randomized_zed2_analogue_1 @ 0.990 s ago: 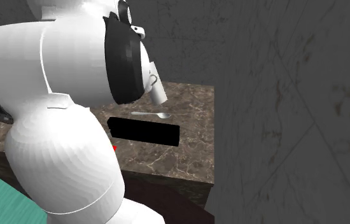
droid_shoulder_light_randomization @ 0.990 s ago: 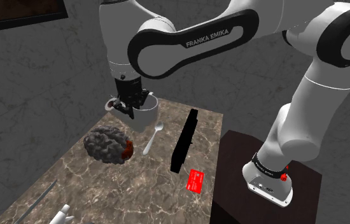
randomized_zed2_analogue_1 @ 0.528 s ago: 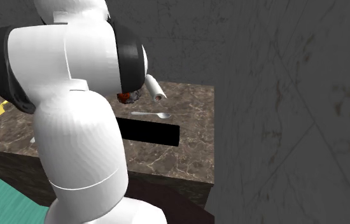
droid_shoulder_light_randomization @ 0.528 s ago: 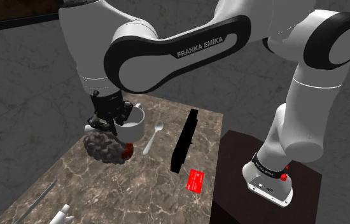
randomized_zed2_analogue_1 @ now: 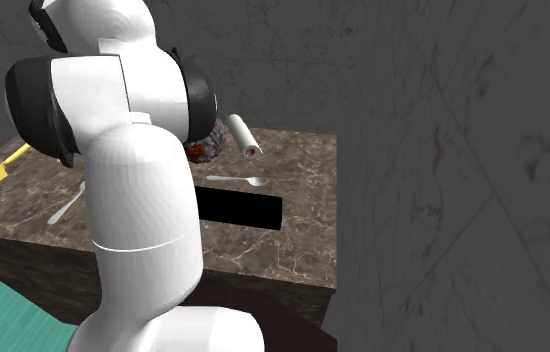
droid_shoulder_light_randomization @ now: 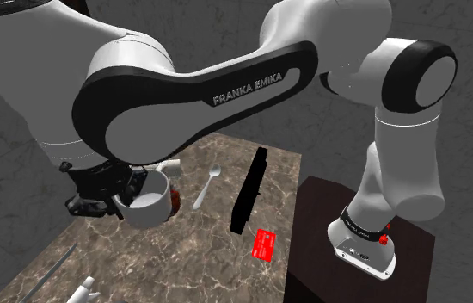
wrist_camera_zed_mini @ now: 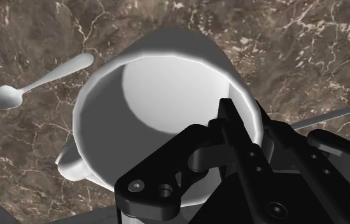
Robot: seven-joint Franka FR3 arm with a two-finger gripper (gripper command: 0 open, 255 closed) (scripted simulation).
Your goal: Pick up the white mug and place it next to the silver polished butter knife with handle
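Observation:
My gripper [droid_shoulder_light_randomization: 121, 196] is shut on the rim of the white mug [droid_shoulder_light_randomization: 146, 207], holding it in the air over the middle of the brown marble table [droid_shoulder_light_randomization: 183, 262]. In the wrist view one finger sits inside the mug [wrist_camera_zed_mini: 161, 108] and the other outside its wall, with the gripper [wrist_camera_zed_mini: 244, 122] clasping the rim. The silver butter knife [droid_shoulder_light_randomization: 54, 268] lies near the table's front left corner in the shoulder view, below and left of the mug. Its blade [wrist_camera_zed_mini: 333, 114] shows as a silver streak beside the hand.
A spoon [droid_shoulder_light_randomization: 206, 185] lies right of the mug, then a black slab [droid_shoulder_light_randomization: 250, 189] and a red card [droid_shoulder_light_randomization: 265, 244]. A brown lump [droid_shoulder_light_randomization: 175, 202] peeks from behind the mug. A white roll [randomized_zed2_analogue_1: 243, 135] lies at the far end. A white object [droid_shoulder_light_randomization: 84, 293] sits by the front edge.
The arm has swung toward the shoulder view's lower left, carrying the mug from the table's far end past the brown lump toward the knife. The mug stays clasped.

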